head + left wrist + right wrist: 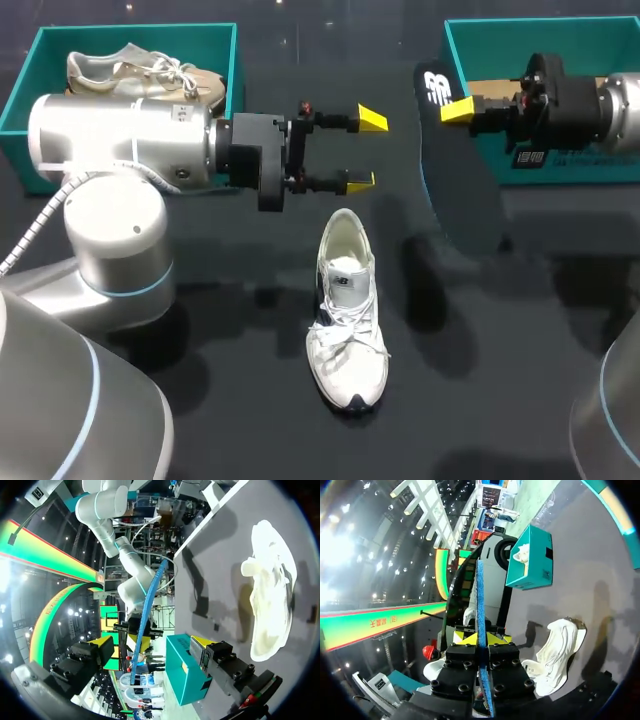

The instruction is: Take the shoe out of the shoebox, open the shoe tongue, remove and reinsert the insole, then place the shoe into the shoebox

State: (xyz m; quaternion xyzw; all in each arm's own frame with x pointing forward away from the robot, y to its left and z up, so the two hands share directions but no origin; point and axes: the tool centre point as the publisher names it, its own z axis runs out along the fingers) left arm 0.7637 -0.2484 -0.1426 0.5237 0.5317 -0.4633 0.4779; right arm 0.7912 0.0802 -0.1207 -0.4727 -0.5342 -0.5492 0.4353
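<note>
Footwear first, from the head view: the white lace-up sneaker (345,310) lies on the dark table (220,400) with its heel toward the boxes and its mouth gaping. That looks meant to let the insole slide back in. The right gripper (457,108) is clamped on the dark flat foam insole (455,170), which hangs from it in front of the teal cardboard shoebox (500,40) at the right. The left gripper (365,150) hovers just beyond the sneaker's heel, fingers spread and nothing between them, likely ready to take hold of the insole. A second teal box (30,80) at the left holds a beige sneaker (140,70).

In the left wrist view, the left gripper (152,642) stands wide apart and empty, and the white sneaker (270,595) lies off to one side of it on the table.

In the right wrist view, the right gripper (480,639) pinches the insole (480,595), which shows edge-on as a thin blue strip rising between the fingers. The white sneaker (555,655) lies beside the gripper, and the second teal box (532,560) is farther ahead.
</note>
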